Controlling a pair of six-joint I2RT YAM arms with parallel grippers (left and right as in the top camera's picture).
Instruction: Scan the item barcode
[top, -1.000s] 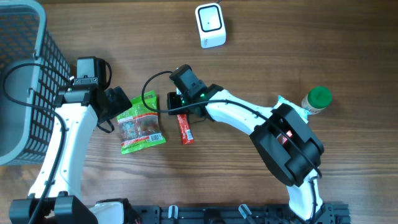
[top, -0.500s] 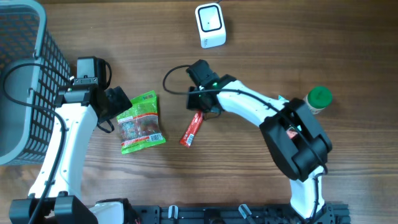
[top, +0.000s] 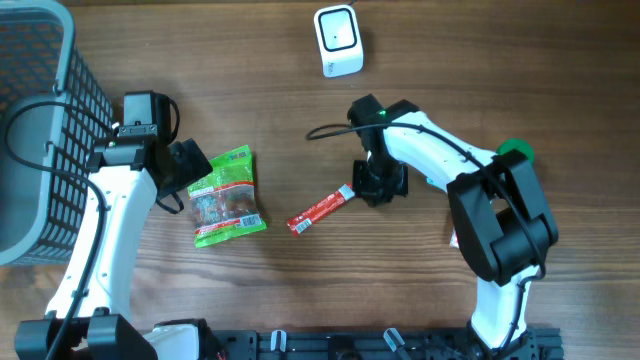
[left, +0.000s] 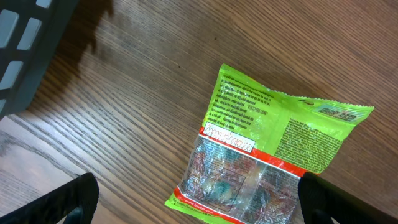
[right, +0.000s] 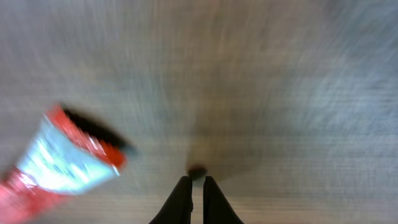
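Note:
A slim red stick packet (top: 320, 210) lies slanted on the wooden table; it shows blurred at the lower left in the right wrist view (right: 59, 155). My right gripper (top: 378, 185) (right: 197, 179) is just right of the packet's upper end, shut, with the packet outside its fingers. A green snack bag (top: 228, 195) (left: 267, 149) lies flat under my left gripper (top: 190, 165) (left: 199, 205), which stands open with its fingers either side of the bag's lower edge. The white scanner (top: 338, 40) stands at the back centre.
A grey mesh basket (top: 45, 120) fills the left edge. A green-capped bottle (top: 512, 158) stands at the right behind my right arm. A black cable (top: 330, 130) trails from the right wrist over the table.
My right gripper has swept right from beside the green bag, and the red packet slid and turned with it. It now lies slanted, apart from the fingers. The left arm has not moved.

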